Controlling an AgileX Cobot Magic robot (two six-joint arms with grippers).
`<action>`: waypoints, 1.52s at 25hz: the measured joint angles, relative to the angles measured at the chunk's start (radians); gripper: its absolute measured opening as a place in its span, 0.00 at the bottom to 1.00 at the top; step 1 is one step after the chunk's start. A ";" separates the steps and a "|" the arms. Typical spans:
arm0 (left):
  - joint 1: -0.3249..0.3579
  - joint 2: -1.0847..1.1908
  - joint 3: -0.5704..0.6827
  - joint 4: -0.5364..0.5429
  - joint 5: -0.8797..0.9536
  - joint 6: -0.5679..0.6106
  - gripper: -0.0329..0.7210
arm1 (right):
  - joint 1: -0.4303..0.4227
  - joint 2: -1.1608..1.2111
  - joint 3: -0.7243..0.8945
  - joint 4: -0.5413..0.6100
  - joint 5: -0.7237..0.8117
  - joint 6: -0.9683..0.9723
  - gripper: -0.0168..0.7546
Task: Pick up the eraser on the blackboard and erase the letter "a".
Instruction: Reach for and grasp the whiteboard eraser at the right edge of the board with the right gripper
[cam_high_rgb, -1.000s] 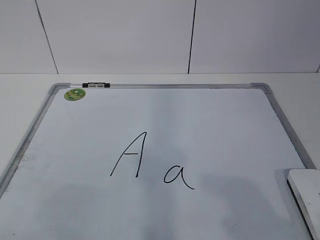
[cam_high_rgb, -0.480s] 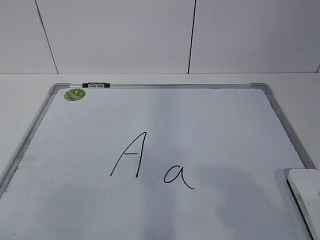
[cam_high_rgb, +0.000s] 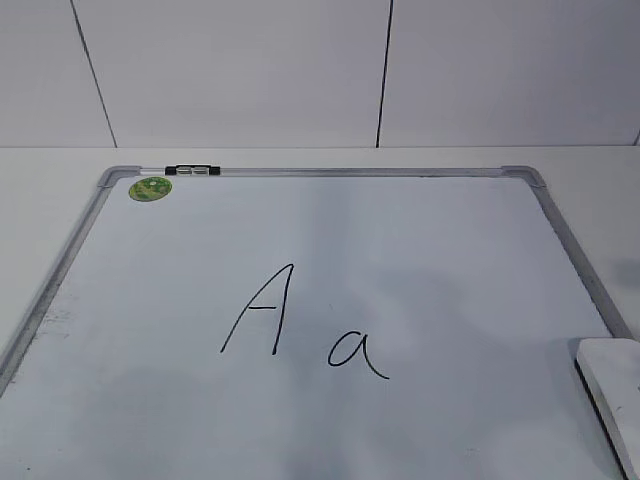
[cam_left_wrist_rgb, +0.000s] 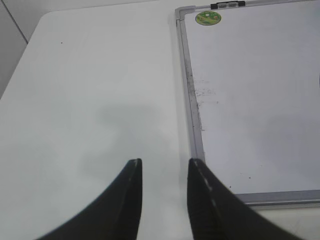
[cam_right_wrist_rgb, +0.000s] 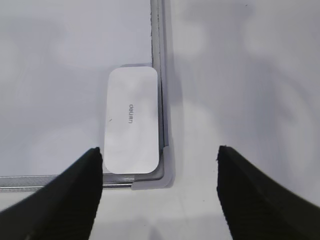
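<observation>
Right wrist view: right gripper (cam_right_wrist_rgb: 160, 152) spread wide, nothing between the jaws, poised above the board's near right corner. Eraser (cam_right_wrist_rgb: 132, 120) ahead of the jaws, nearer the left jaw, lying flat on the blackboard (cam_right_wrist_rgb: 60, 75), long side tight against the right frame rail, grey lettering facing up.

Left wrist view: left gripper (cam_left_wrist_rgb: 165, 165) parted narrowly, empty, hanging over the table (cam_left_wrist_rgb: 100, 90). Board's left frame rail just right of the right jaw; green magnet (cam_left_wrist_rgb: 208, 18) far ahead and to the right, at the board's far left corner.

Exterior view: letter "a" (cam_high_rgb: 356, 353) intact near the board's middle, just right of the capital "A" (cam_high_rgb: 257, 310). Eraser cut off at the lower right edge, well apart from both letters. Neither gripper seen here.
</observation>
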 joint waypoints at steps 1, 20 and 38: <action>0.000 0.000 0.000 0.000 0.000 0.000 0.36 | 0.000 0.022 -0.005 0.009 0.000 0.000 0.76; 0.000 0.000 0.000 0.000 0.000 0.000 0.35 | 0.002 0.341 -0.012 0.133 0.023 -0.004 0.81; 0.000 0.000 0.000 0.000 0.000 0.000 0.35 | 0.002 0.486 -0.015 0.170 -0.023 -0.012 0.90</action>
